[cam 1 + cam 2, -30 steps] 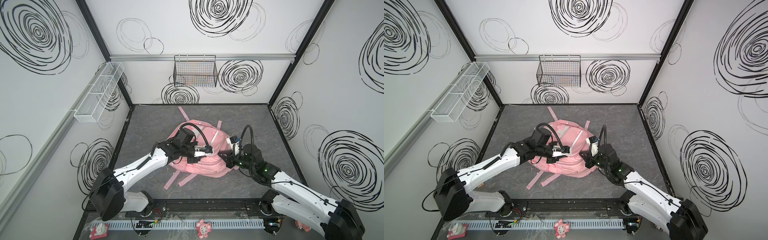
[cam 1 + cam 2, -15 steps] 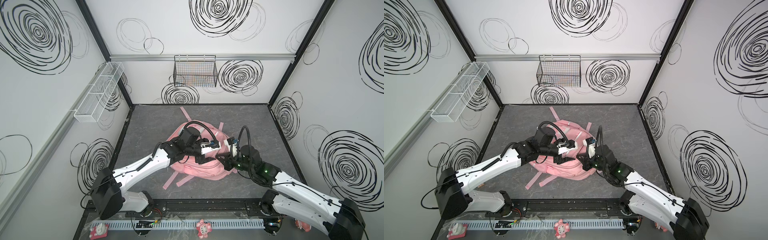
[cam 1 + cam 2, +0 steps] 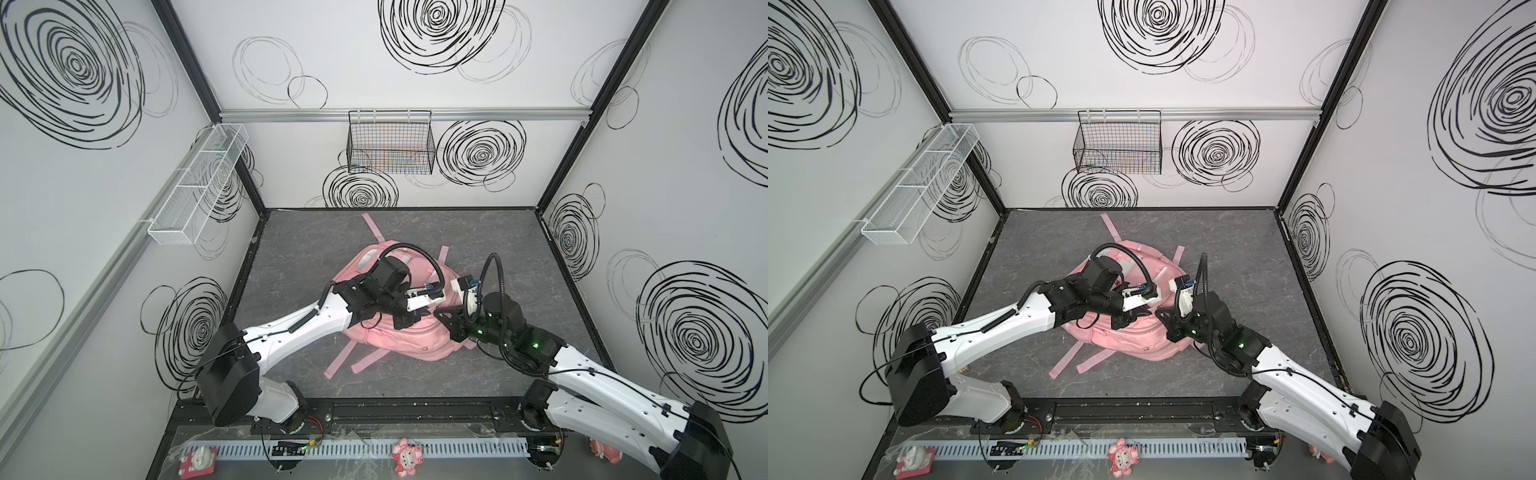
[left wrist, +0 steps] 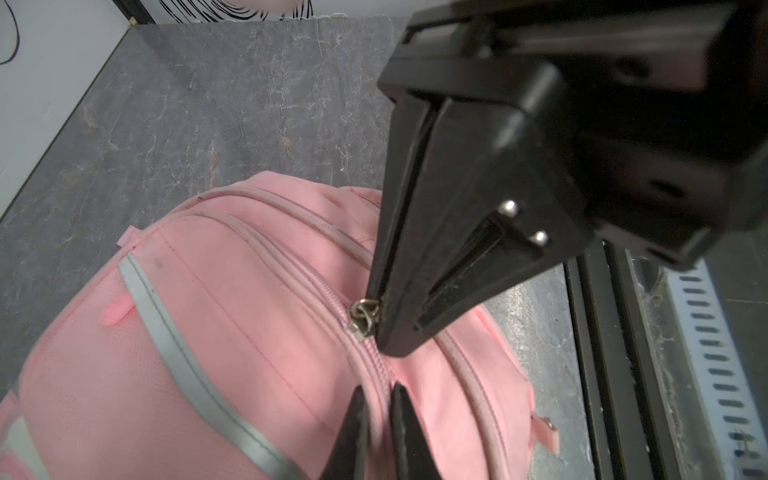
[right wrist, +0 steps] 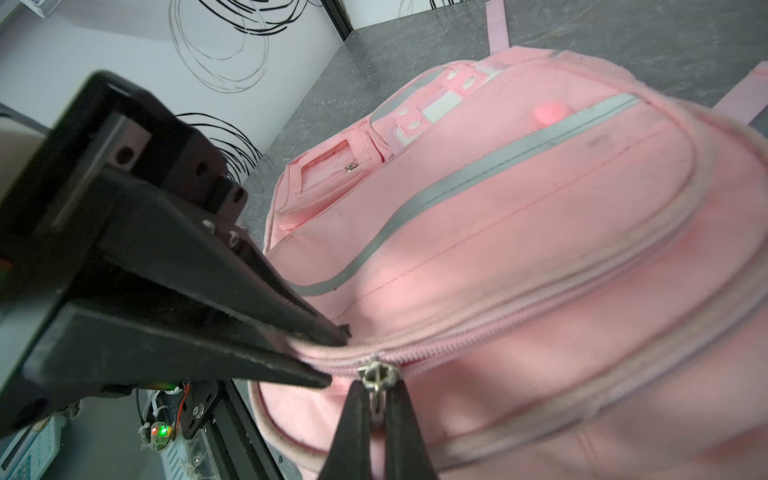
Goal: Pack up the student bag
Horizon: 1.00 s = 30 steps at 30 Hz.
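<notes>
At the centre of the bench [image 3: 307, 249], in both top views, the student bag [image 3: 405, 345] lies face up. Its long axis runs roughly from 11 to 5 o'clock, and loose straps [image 3: 343, 359] trail toward 7 o'clock. Both arms meet over its 3 o'clock side.

The right pincer [image 5: 376, 401] is closed narrow on the small metal zip slider [image 5: 376, 372], with the pull ring caught between its tips. With no gap between pincer and slider, the right arm is the one placed to drive it. Reaching in from 9 o'clock, the left pincer [image 5: 336, 356] is pinched tight on the zip seam [image 5: 311, 349] just beside the slider, a fold of pink tape between its tips.

The closed teeth curve away from the slider on the side opposite that anchor. I judge the coming pull must follow that arc, away from the left pincer, with the tape kept taut. On the anchored side the seam looks parted, though I cannot be sure.

The cloth is soft woven pink, domed and yielding, crossed by a smooth grey stripe [image 5: 478, 168]. It will likely bunch if the pull lifts off the curve.
</notes>
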### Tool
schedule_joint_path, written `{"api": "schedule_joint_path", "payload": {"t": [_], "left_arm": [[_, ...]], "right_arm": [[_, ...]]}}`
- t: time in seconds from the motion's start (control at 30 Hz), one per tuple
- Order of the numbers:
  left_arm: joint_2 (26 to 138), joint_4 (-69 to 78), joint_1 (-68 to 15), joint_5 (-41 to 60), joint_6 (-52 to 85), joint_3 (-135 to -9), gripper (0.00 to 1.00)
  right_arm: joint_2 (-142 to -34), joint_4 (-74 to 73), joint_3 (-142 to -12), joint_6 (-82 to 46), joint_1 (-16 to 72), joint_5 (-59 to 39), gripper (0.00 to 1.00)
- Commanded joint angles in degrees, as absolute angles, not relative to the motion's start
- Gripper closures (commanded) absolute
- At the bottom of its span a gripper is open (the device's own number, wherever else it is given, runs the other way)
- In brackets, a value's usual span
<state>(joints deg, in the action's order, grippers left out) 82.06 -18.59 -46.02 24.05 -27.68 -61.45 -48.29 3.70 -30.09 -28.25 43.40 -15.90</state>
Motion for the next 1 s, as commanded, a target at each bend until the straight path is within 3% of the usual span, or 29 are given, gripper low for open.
{"api": "schedule_joint_path", "payload": {"t": [0.0, 0.1, 0.27, 0.37, 0.77, 0.97], "left_arm": [[81.22, -20.02, -45.61, 23.56, -28.35, -62.16, 1.00], [78.82, -20.65, -45.63, 22.91, -30.53, -60.39, 1.00], [74.33, -21.09, -45.26, 21.93, -35.25, -57.12, 1.00], [72.40, -20.77, -43.88, 21.63, -36.37, -55.80, 1.00], [66.81, -18.47, -39.05, 23.20, -44.18, -49.22, 1.00], [63.20, -16.66, -38.09, 22.17, -45.09, -46.52, 1.00]], "right_arm": [[-45.70, 4.06, -35.02, -26.14, 41.50, -9.20, 1.00], [-45.93, 7.22, -34.90, -23.13, 33.48, -8.25, 1.00], [-49.81, 8.31, -34.19, -19.97, 15.69, -16.38, 1.00], [-51.49, 7.73, -34.01, -18.35, 10.22, -18.67, 1.00], [-60.57, -5.63, -30.58, -17.26, 3.26, -18.54, 1.00], [-68.58, -2.10, -33.92, -19.00, -2.10, -26.17, 1.00]]}}
